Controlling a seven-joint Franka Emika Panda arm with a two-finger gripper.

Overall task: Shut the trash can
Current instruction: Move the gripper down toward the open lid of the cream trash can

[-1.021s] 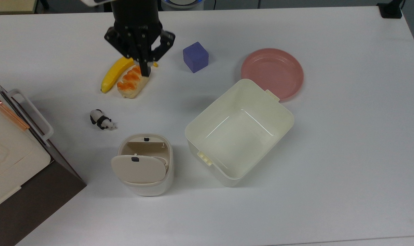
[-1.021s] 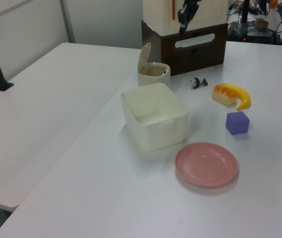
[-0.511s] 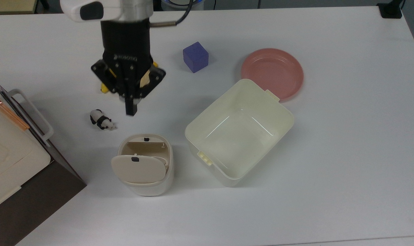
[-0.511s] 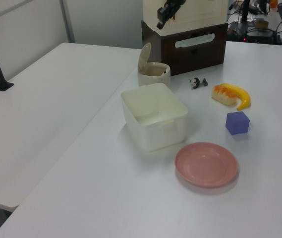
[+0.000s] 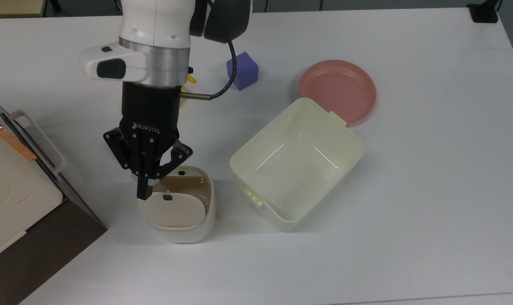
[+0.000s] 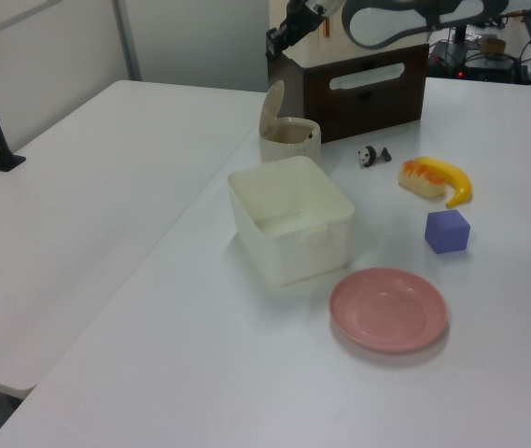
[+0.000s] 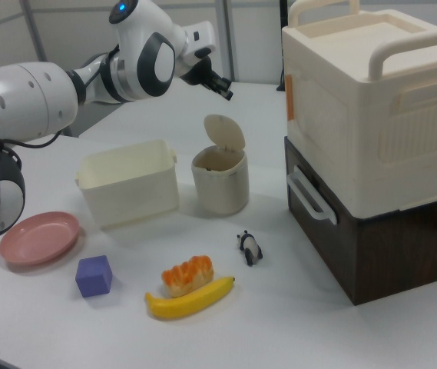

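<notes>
A white surface (image 5: 409,190) holds several things. Near the middle of the top view's lower left stands the trash can (image 5: 184,224), a small cream bin with its beige lid (image 5: 172,209) swung up on its hinge, so the inside is open. In the right view the lid (image 7: 224,138) stands nearly upright above the bin's rim.

The gripper (image 5: 142,192) hangs above the bin, its black jaws shut together with nothing between them, the tip over the lid's upper left corner in the top view. In the right view the gripper (image 7: 222,90) sits higher than the lid and apart from it.

Just beside the bin, on the top view's right, is a larger lidless cream tub (image 5: 296,163). A pink plate (image 5: 337,89) lies beyond the tub, and a purple cube (image 5: 242,70) is near the arm. In the right view a toy panda (image 7: 248,247), a banana (image 7: 191,300) and a toy bread roll lie in front of the bin. A cream and brown cabinet (image 7: 372,146) stands at the right view's right.
</notes>
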